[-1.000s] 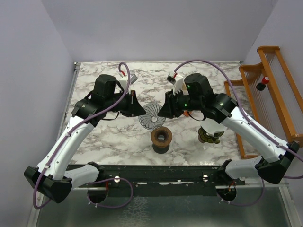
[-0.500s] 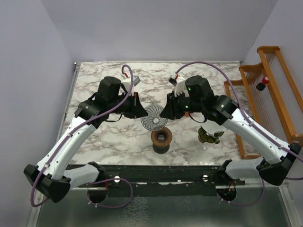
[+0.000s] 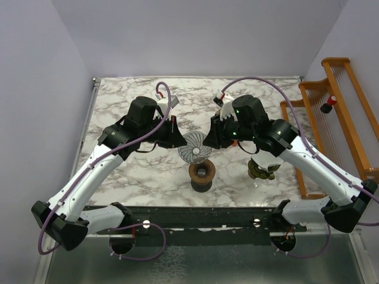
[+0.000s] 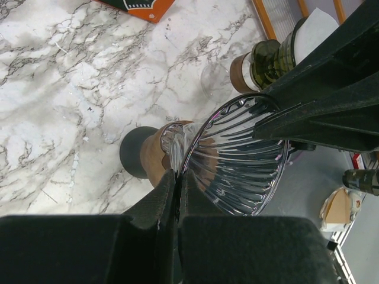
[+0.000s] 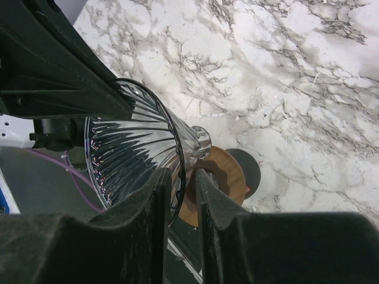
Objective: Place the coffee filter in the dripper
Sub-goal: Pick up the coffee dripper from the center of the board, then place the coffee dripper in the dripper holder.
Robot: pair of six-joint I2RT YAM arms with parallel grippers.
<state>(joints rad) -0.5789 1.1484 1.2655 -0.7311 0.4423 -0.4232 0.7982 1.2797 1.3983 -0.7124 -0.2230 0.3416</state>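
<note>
Dripper (image 3: 194, 148), a ribbed clear glass cone, hangs over the middle of the marble table (image 3: 118, 100). The left gripper (image 3: 179, 142) pinches its rim at 9 o'clock and the right gripper (image 3: 208, 141) at 3 o'clock. Just at its 6 o'clock stands a brown wooden stand (image 3: 201, 176). An olive jar (image 3: 260, 168) sits at the stand's 3 o'clock, under the right forearm. Bare marble lies open toward 12 and 9 o'clock. An orange rack (image 3: 331, 118) flanks the table's 3 o'clock edge. Pale walls close in on three sides.

From the left wrist, the left gripper (image 4: 177, 177) is clenched on the thin rim of the dripper (image 4: 243, 160), its fingers almost meeting. The stand (image 4: 151, 157) is at 9 o'clock of the cone and the jar (image 4: 266, 59) at 12. The coffee carton (image 4: 139, 7) peeks in at the top edge, with open marble between.

From the right wrist, the right gripper (image 5: 185, 177) straddles and grasps the rim of the dripper (image 5: 136, 160). The spout points toward the stand (image 5: 219, 177) at 3 o'clock; I cannot tell whether they touch. Clear marble spreads toward 12 and 2 o'clock.

I cannot make out the coffee filter with certainty in any view.
</note>
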